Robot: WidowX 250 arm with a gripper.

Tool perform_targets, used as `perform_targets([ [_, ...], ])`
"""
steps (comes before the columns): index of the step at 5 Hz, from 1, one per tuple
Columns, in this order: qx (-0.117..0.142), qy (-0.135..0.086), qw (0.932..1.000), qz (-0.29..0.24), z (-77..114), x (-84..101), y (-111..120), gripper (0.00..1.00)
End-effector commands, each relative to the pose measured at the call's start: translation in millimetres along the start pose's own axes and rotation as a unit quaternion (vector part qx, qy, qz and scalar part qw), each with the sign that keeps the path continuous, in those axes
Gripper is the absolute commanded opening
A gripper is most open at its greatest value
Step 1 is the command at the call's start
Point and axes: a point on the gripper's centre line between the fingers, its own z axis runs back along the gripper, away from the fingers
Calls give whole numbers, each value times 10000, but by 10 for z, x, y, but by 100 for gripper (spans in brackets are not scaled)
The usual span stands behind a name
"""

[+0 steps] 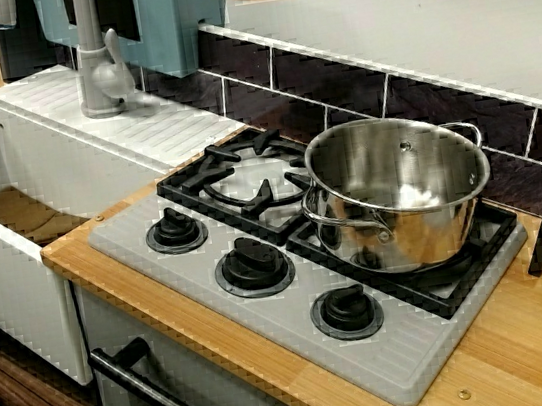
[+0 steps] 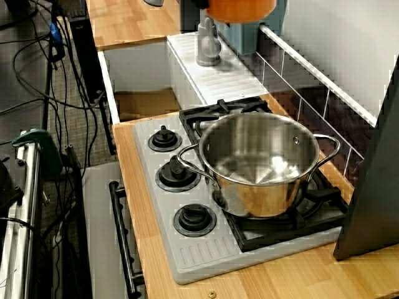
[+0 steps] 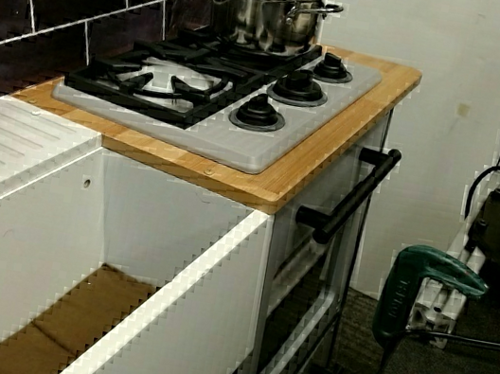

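Round shiny steel pot [image 1: 402, 200] on grate [image 1: 248, 181].

a steel pot [image 1: 407, 234] sits on the right burner of the grey stove [image 1: 402, 346], right of centre; three black knobs [image 1: 252, 263] line its front, faucet [image 1: 101, 70] upper left.

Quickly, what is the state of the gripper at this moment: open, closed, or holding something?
Gripper: holding something, an orange item at the top edge of the view. The steel pot on the stove stands untouched.
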Motion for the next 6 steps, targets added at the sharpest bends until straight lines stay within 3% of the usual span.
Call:
perform_targets([
  [1, -327, -4, 9975, 619, -54, -270, 92, 0],
  [2, -564, 136, 9867, 1517, -67, -349, 62, 0],
  [3, -920, 106, 9792, 1805, -91, -334, -18, 0],
  [4, -1024, 139, 9781, 1805, -84, -257, -96, 0],
  [5, -1068, 10, 9832, 1482, -225, -228, -218, 0],
  [6, -1018, 86, 9911, 854, -378, -227, -313, 0],
])
